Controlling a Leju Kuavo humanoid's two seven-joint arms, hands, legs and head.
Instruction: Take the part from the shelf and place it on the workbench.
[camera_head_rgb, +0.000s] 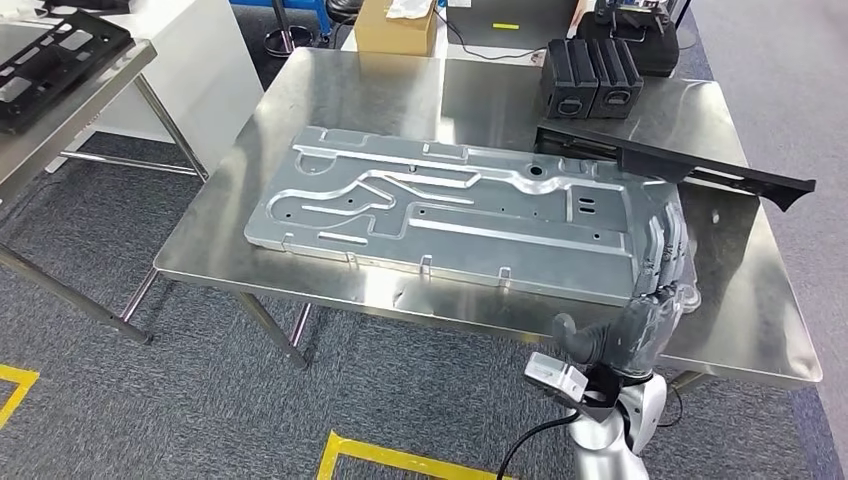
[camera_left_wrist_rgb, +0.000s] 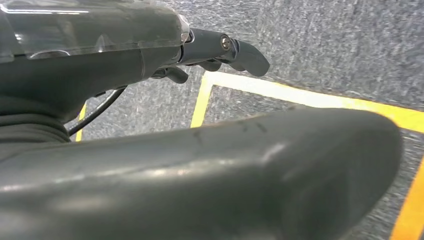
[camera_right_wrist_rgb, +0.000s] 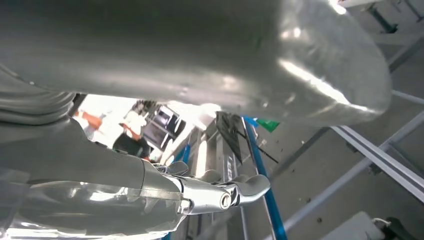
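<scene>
The part (camera_head_rgb: 450, 205), a large flat stamped metal plate with ribs and holes, lies flat on the steel workbench (camera_head_rgb: 740, 330). My right hand (camera_head_rgb: 655, 300) is at the plate's right end, fingers stretched along that edge and thumb toward the bench's front edge. I cannot tell whether they touch the plate. In the right wrist view the right hand (camera_right_wrist_rgb: 220, 192) has its fingers extended with nothing between them and the thumb. My left hand (camera_left_wrist_rgb: 220, 50) hangs over the grey carpet and holds nothing.
Two black boxes (camera_head_rgb: 590, 75) and a long black moulded strip (camera_head_rgb: 680, 165) lie at the bench's back right. A cardboard box (camera_head_rgb: 395, 25) stands behind. A shelf with a black tray (camera_head_rgb: 50, 60) is at the left. Yellow floor tape (camera_head_rgb: 400, 460) runs in front.
</scene>
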